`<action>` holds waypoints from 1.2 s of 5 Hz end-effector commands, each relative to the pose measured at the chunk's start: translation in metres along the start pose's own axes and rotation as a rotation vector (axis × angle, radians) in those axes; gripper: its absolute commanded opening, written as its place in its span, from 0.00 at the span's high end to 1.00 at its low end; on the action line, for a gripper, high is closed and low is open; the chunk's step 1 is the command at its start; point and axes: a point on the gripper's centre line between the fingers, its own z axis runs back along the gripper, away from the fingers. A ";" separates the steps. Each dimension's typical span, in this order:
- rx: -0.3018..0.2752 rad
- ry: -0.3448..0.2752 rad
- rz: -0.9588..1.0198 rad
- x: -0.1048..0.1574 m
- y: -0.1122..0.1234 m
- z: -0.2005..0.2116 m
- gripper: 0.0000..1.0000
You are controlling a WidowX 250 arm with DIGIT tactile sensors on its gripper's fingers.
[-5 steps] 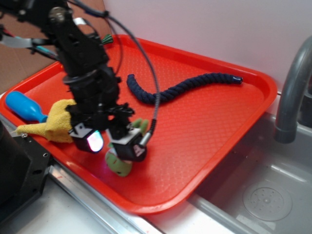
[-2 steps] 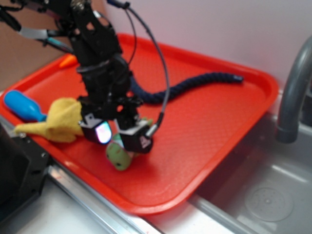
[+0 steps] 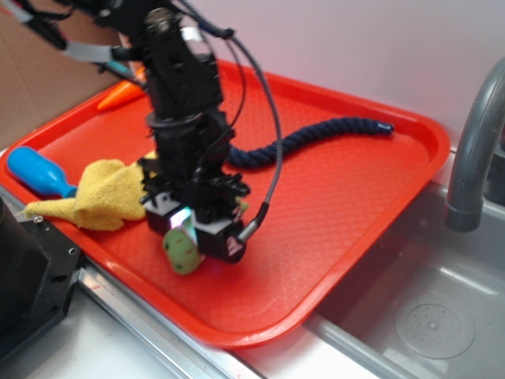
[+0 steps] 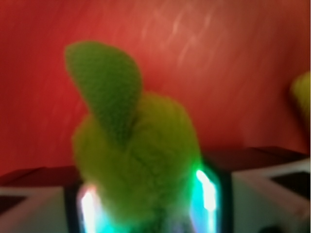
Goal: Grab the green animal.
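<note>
Pincer (image 3: 192,230): pinching the green animal (image 3: 182,251) by its fuzzy body.
Green animal: near the red tray (image 3: 339,197)'s front rim, beside the yellow cloth (image 3: 99,193).
Progress: grasp apparently made; lifting clear left.

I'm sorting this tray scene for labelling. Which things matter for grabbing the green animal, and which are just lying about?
Part of the job:
green animal
tool, closed around it

Lying about:
yellow cloth
blue handle
dark blue rope
orange carrot
red tray
</note>
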 end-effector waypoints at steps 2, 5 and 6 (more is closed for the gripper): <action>0.119 -0.118 -0.224 -0.008 0.011 0.066 1.00; 0.082 -0.239 -0.091 -0.035 0.080 0.209 1.00; 0.143 -0.271 -0.047 -0.002 0.106 0.228 1.00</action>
